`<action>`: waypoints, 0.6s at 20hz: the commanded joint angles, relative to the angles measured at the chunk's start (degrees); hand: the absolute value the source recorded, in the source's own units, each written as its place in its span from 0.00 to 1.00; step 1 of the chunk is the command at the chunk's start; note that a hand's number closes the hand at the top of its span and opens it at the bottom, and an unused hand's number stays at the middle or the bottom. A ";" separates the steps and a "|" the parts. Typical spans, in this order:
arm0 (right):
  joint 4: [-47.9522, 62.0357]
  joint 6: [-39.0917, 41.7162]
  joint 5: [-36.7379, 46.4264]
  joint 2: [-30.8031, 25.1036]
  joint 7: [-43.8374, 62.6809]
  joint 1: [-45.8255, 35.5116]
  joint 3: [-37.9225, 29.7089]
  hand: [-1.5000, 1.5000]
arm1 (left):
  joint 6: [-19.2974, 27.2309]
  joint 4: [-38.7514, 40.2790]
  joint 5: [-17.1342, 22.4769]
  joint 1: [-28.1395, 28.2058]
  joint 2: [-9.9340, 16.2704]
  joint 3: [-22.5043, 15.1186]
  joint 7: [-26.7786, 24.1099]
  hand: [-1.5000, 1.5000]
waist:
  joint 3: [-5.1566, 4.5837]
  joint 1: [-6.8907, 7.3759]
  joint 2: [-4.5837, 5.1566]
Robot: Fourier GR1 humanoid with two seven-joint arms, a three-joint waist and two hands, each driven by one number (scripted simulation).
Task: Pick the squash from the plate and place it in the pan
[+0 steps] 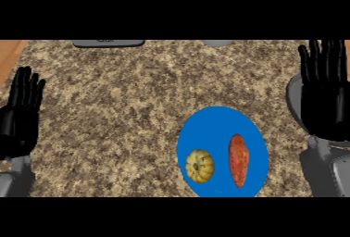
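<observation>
The squash (199, 165) lies on the left half of the blue plate (220, 121), beside an orange-red vegetable (237, 159), possibly a sweet potato. Left hand (18, 118) and right hand (328, 92) rest at the view's edges, fingers straight, holding nothing.

Speckled granite counter (123, 115), wooden edge (10, 53)

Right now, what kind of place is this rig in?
Probably a kitchen counter: a speckled stone-look top, and a blue plate holding a yellow squash and an orange-red vegetable. Grey items at the far edge are cut off.
</observation>
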 commanded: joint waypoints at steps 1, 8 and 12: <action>0.47 0.97 8.79 -3.12 2.53 0.00 8.10 1.00 | -2.81 2.36 0.24 0.27 -1.16 -2.96 1.50 0.50 | -0.58 1.28 -2.06; 2.76 13.00 38.87 -24.08 3.29 -11.34 26.84 1.00 | -8.25 3.42 2.32 1.14 -5.07 -12.36 8.00 0.50 | -3.48 4.60 -2.08; 2.13 14.79 52.87 -21.24 7.46 -16.54 40.10 0.00 | -11.10 4.39 4.38 1.38 -7.41 -16.40 12.22 0.50 | -1.15 5.19 -2.23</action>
